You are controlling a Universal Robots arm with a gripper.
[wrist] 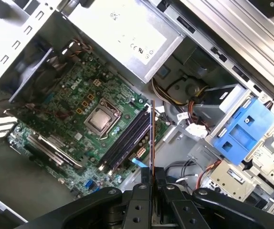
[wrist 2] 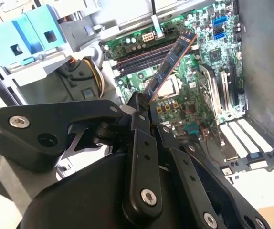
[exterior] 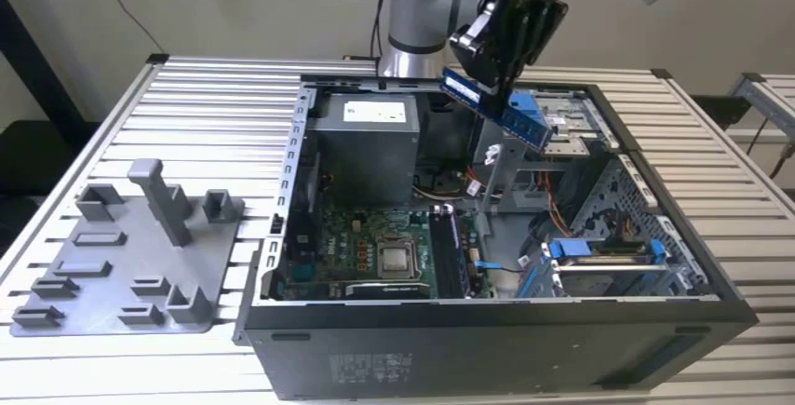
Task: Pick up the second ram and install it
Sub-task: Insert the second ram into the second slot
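Observation:
The second ram [exterior: 500, 109], a long blue-green stick with black chips, hangs tilted above the open computer case [exterior: 497, 330], held at its upper edge. My gripper [exterior: 501, 72] is shut on it. In the second wrist view the ram [wrist 2: 171, 59] sticks out from my gripper [wrist 2: 144, 102] over the green motherboard [wrist 2: 194, 109]. The first wrist view has the ram [wrist: 152, 136] edge-on, rising from my gripper [wrist: 152, 175], with the dark memory slots [wrist: 125, 140] close beside it, next to the processor [wrist: 101, 119].
Inside the case are a grey power supply [exterior: 363, 140], blue drive brackets [exterior: 597, 251] and loose cables [exterior: 478, 186]. A grey plastic tray with upright posts [exterior: 125, 256] lies on the slatted table [exterior: 211, 107] at the exterior view's left.

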